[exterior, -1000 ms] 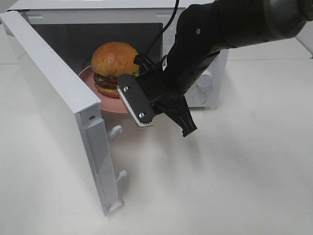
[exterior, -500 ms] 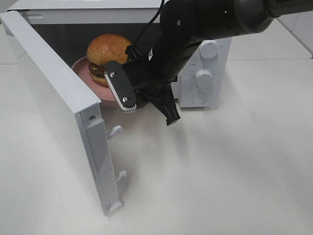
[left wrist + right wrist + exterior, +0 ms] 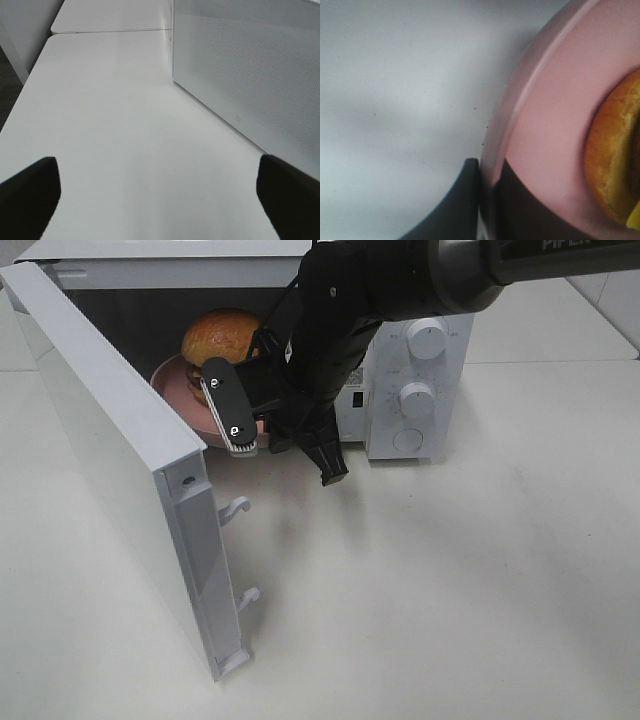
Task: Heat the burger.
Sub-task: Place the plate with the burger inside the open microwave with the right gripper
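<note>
We find the burger [image 3: 222, 335] on the pink plate [image 3: 168, 390], partly inside the open microwave [image 3: 420, 350]. The right end effector [image 3: 489, 195] pinches the plate's rim, while the left end effector [image 3: 160, 197] stands spread above the desk [image 3: 450, 590]. Outstanding, in our judgement: release, closing the door [image 3: 110, 440], heating.

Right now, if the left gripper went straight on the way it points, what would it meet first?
Probably nothing close: ahead of the left gripper, fingers open, lies only bare white table. The microwave door stands off to one side, seemingly out of line, though depth is unclear.
</note>
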